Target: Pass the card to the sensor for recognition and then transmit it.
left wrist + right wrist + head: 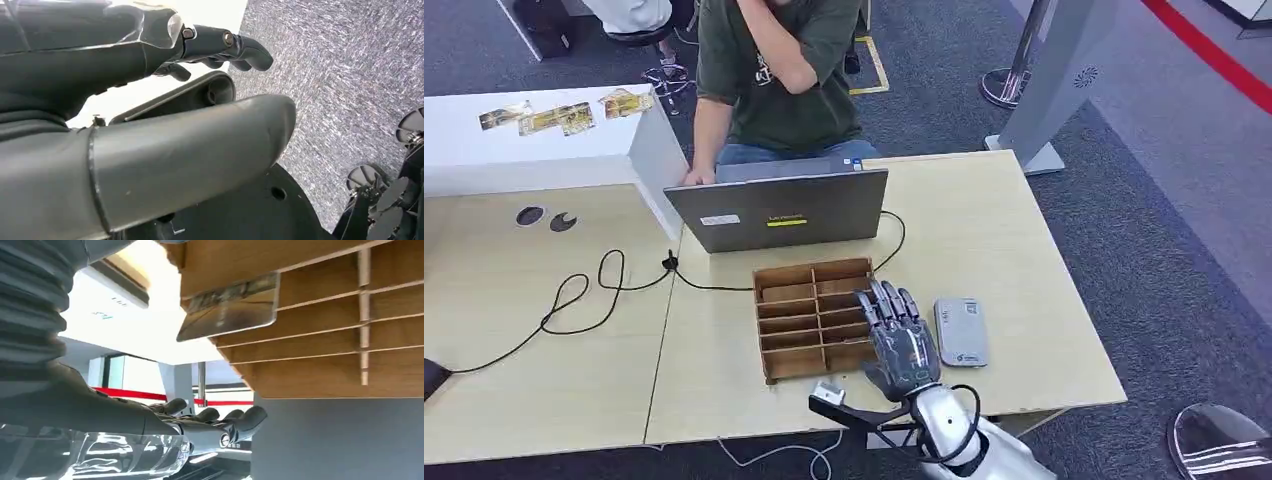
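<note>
Now your right hand, fingers spread and holding nothing, lies at the slotted wooden rack, lower centre. A glossy card sticks from one slot. The flat grey sensor lies right of it; a laptop stands behind. Your left hand hangs with fingers extended, holding nothing.

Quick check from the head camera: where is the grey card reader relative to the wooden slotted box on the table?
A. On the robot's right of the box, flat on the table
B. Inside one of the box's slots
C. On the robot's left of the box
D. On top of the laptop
A: the card reader lies flat on the table just to the robot's right of the wooden box, with the right hand over the box's right edge between them.
</note>
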`<action>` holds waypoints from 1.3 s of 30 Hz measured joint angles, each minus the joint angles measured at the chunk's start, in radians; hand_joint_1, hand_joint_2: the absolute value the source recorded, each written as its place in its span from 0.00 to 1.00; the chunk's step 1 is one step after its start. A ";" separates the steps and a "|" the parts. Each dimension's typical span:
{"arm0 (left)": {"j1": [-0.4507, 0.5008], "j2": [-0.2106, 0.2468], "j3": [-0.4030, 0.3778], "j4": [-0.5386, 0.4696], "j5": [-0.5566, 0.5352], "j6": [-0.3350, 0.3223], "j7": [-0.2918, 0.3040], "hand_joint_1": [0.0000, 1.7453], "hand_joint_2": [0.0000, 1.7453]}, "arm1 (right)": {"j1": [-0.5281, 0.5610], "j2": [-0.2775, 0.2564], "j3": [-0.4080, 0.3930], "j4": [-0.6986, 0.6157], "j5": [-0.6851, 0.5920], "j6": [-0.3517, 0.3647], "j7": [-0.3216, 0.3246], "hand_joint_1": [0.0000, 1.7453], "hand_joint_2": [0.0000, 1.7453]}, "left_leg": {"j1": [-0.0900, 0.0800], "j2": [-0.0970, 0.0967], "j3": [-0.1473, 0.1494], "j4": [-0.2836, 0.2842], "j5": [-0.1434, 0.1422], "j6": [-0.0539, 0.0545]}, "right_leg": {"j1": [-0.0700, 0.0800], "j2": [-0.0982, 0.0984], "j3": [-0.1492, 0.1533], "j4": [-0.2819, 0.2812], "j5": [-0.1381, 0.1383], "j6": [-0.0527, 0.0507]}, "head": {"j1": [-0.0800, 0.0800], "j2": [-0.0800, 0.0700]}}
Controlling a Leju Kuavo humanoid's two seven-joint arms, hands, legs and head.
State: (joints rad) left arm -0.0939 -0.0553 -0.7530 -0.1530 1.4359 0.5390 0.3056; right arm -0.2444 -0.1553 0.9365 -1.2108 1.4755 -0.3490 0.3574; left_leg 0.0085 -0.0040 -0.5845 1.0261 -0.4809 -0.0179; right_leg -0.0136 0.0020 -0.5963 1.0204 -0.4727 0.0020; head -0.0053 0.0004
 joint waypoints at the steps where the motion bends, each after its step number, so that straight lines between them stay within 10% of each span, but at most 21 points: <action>1: 0.000 0.000 0.000 0.000 0.000 0.000 0.000 0.00 0.00 | 0.003 -0.007 -0.002 -0.008 -0.001 0.001 0.000 0.00 1.00 | 0.000 0.000 0.000 0.000 0.000 0.000 | 0.000 0.000 0.000 0.000 0.000 0.000 | 0.000 0.000; 39: 0.000 0.000 0.016 0.000 -0.003 0.000 -0.003 0.00 0.00 | 0.006 -0.023 -0.013 -0.022 -0.090 0.049 -0.014 0.00 1.00 | 0.000 0.000 0.000 0.000 0.000 0.000 | 0.000 0.000 0.000 0.000 0.000 0.000 | 0.000 0.000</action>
State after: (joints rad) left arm -0.0940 -0.0553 -0.7366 -0.1530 1.4332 0.5390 0.3025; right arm -0.2386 -0.1782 0.9239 -1.2329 1.3855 -0.3002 0.3437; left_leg 0.0085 -0.0040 -0.5845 1.0261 -0.4809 -0.0179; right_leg -0.0135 0.0020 -0.5962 1.0206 -0.4727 0.0020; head -0.0057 0.0004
